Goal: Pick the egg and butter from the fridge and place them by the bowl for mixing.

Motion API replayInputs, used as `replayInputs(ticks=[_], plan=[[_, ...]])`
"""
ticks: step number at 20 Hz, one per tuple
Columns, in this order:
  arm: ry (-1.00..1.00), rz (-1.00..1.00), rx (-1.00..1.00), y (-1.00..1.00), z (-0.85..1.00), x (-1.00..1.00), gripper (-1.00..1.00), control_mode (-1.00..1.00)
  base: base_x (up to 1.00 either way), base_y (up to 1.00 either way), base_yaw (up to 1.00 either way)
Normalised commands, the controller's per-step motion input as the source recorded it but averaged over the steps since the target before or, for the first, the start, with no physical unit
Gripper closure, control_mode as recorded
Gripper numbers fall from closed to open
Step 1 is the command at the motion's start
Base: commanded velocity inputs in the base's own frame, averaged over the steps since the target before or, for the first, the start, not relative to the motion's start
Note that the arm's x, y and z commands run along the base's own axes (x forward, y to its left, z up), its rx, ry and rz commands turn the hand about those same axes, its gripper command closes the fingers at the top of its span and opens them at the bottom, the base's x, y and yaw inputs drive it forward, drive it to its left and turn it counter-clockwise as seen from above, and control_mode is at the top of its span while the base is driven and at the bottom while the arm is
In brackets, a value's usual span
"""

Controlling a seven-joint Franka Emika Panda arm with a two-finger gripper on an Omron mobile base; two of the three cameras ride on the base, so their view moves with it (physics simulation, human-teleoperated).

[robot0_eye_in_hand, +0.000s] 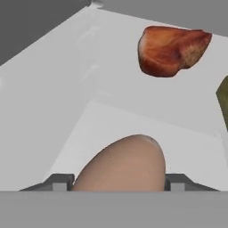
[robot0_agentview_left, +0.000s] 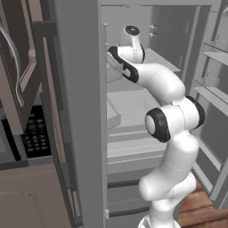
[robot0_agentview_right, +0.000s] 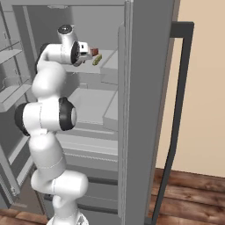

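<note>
Fridge interior: plain grey fridge (robot0_agentview_right: 140,88), doors open, flat matte grey shelves, drawers lower down, wire-like door racks (robot0_agentview_left: 213,95) on the right side in the left base view.
Surroundings: dark microwave-style panel with keypad (robot0_agentview_left: 35,136) left of the fridge; brown wood-plank floor (robot0_agentview_right: 189,193); beige wall (robot0_agentview_right: 202,88) to the right.
Arm: white glossy segments, dark joints, reaching up into an upper shelf (robot0_agentview_right: 94,68).
Gripper: gripper (robot0_eye_in_hand: 119,181) at shelf level; dark grey finger tips (robot0_eye_in_hand: 58,181) sit one each side of the egg, right at its flanks. Jaws at medium width around it; contact looks close, but cannot tell if they are actually clamped.
Egg: egg (robot0_eye_in_hand: 122,164) smooth, matte, pinkish-beige, ovoid, lying on the pale shelf floor between the finger tips.
Butter: butter (robot0_agentview_right: 97,59) short yellow-green stick, lying on the same shelf just ahead of the hand; in the hand view just an olive sliver at the right edge (robot0_eye_in_hand: 223,95).
Other item: red-orange lump (robot0_eye_in_hand: 171,50), irregular, mottled glossy surface, further back on the shelf, well apart from the egg, near the butter.
</note>
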Motion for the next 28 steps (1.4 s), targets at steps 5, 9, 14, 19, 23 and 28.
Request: replayInputs(ticks=[5,9,14,19,23,28], plan=[[-0.05,-0.01,-0.01,-0.11,-0.14,-0.52,1.0,-1.0,0.0,0.0,0.0],[-0.09,0.0,0.06,-0.08,0.05,-0.9,1.0,-1.0,0.0,0.0,0.0],[-0.11,0.0,0.11,-0.13,0.1,-0.94,1.0,-1.0,0.0,0.0,0.0],[-0.07,0.0,0.09,-0.16,0.05,-0.92,1.0,-1.0,0.0,0.0,0.0],[0.0,0.0,0.03,-0.15,0.03,-0.9,1.0,-1.0,0.0,0.0,0.0],[0.0,-0.02,0.0,-0.15,0.0,-0.88,1.0,-1.0,0.0,0.0,0.0]])
